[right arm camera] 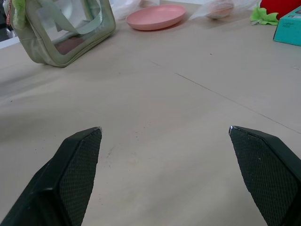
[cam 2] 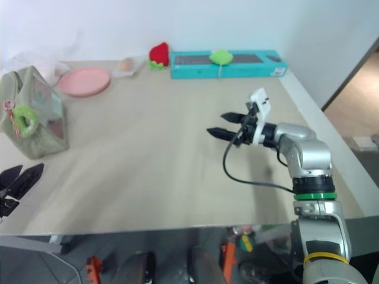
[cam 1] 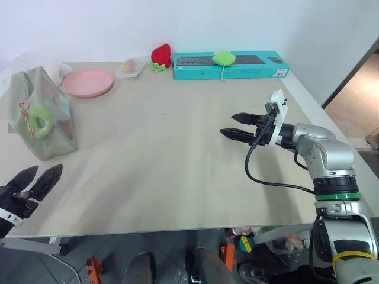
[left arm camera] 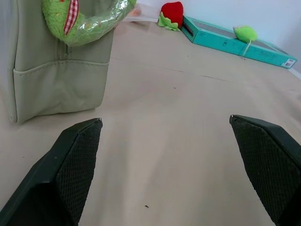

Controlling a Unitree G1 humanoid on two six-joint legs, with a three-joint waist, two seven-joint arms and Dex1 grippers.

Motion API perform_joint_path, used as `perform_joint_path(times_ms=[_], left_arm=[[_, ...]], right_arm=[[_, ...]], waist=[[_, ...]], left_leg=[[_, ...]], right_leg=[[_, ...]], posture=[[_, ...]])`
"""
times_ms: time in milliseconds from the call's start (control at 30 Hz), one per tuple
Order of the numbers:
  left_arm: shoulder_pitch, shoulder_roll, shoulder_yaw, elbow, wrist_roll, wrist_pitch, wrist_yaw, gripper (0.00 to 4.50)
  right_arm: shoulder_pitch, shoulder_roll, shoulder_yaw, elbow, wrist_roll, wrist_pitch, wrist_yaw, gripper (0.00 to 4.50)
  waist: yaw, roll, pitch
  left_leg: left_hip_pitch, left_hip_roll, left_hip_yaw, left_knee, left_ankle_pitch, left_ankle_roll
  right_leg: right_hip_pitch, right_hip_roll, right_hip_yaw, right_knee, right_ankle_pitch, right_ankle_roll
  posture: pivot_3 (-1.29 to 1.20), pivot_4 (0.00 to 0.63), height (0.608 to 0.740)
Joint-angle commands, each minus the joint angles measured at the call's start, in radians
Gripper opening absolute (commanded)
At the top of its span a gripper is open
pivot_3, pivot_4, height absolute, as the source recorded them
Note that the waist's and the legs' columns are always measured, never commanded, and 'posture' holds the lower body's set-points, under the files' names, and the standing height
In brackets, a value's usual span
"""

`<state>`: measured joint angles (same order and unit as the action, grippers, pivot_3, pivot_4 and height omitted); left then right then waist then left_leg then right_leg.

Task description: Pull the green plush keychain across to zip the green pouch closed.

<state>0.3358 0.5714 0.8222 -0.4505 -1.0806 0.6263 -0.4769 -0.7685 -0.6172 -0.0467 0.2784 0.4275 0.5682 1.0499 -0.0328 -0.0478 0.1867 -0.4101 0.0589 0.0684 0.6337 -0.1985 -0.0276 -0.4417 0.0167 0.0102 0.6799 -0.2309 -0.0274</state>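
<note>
Standing at the far left of the tabletop (cam 1: 177, 177), the pouch (cam 1: 44, 127) is a soft sage-green fabric box with a clear plastic front panel and a green strap. The keychain (cam 1: 40, 120), a fuzzy lime-green ring on a red-and-white cord, hangs against the pouch's near end, close to the top.

Behind the pouch lie a round pink plate (cam 1: 88, 82) and, further right along the back edge, a small item in a clear wrapper (cam 1: 129, 66), a red strawberry plush (cam 1: 160, 56) and a teal keyboard box (cam 1: 231, 65) with a solid green plush (cam 1: 224, 57) on top. None of these lies between either claw and the pouch.

The left claw (cam 1: 38, 177) hovers at the near left edge, just short of the pouch, fingers spread wide and empty. The right claw (cam 1: 240, 126) hangs over the right half of the tabletop, pointing left, fingers likewise spread and empty, well apart from the pouch.

The smooth beige middle of the tabletop is bare, giving open room between right claw and pouch.
</note>
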Motion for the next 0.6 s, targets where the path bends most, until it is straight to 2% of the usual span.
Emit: perform_joint_path(times_ms=[33, 233, 333, 433, 500, 600], left_arm=[[-0.005, 0.004, 0.008, -0.016, -0.011, -0.014, 0.015, 4.50], [-0.106, 0.039, 0.066, 0.008, -0.203, 0.011, 0.061, 4.50], [-0.143, 0.061, 0.090, 0.032, -0.253, 0.002, 0.104, 4.50], [-0.182, 0.079, 0.117, 0.094, -0.276, -0.009, 0.152, 4.50], [-0.192, 0.092, 0.130, 0.167, -0.239, -0.027, 0.144, 4.50], [-0.211, 0.113, 0.120, 0.224, -0.173, -0.044, 0.148, 4.50]], right_arm=[[-0.034, -0.004, -0.005, -0.010, 0.003, -0.018, 0.018, 4.48], [-0.060, 0.002, 0.012, -0.027, 0.019, 0.004, 0.053, 4.48], [-0.068, 0.004, 0.016, -0.054, 0.035, 0.027, 0.073, 4.48], [-0.094, 0.028, 0.002, -0.115, 0.103, 0.085, 0.089, 4.48], [-0.111, 0.044, 0.006, -0.165, 0.147, 0.115, 0.108, 4.48], [-0.145, 0.061, 0.050, -0.182, 0.126, 0.090, 0.126, 4.48]], waist=[[0.000, 0.000, 0.000], [0.000, 0.000, 0.000], [0.000, 0.000, 0.000], [-0.002, 0.000, 0.000], [-0.005, 0.000, 0.000], [-0.006, 0.000, 0.000]], left_leg=[[0.000, 0.000, 0.000, 0.000, 0.000, 0.000], [0.000, 0.000, -0.001, 0.000, 0.000, 0.000], [0.000, 0.000, 0.000, 0.000, 0.000, 0.000], [0.000, 0.001, 0.000, 0.000, 0.000, 0.000], [0.001, 0.002, 0.000, 0.000, 0.000, 0.000], [0.002, 0.004, 0.000, 0.000, 0.000, 0.000]], right_leg=[[0.000, 0.000, 0.000, 0.000, 0.000, 0.000], [0.000, 0.000, 0.000, 0.000, 0.000, 0.000], [0.000, 0.000, 0.000, 0.000, 0.000, 0.000], [0.000, 0.001, 0.001, 0.000, 0.000, 0.000], [0.000, 0.002, 0.001, 0.000, 0.000, 0.000], [0.000, 0.005, 0.001, 0.001, 0.000, 0.000]], posture=[[0.00, 0.150, 0.740], [0.00, 0.150, 0.740], [0.00, 0.150, 0.740], [0.00, 0.150, 0.740], [0.00, 0.150, 0.740], [0.00, 0.150, 0.740]])
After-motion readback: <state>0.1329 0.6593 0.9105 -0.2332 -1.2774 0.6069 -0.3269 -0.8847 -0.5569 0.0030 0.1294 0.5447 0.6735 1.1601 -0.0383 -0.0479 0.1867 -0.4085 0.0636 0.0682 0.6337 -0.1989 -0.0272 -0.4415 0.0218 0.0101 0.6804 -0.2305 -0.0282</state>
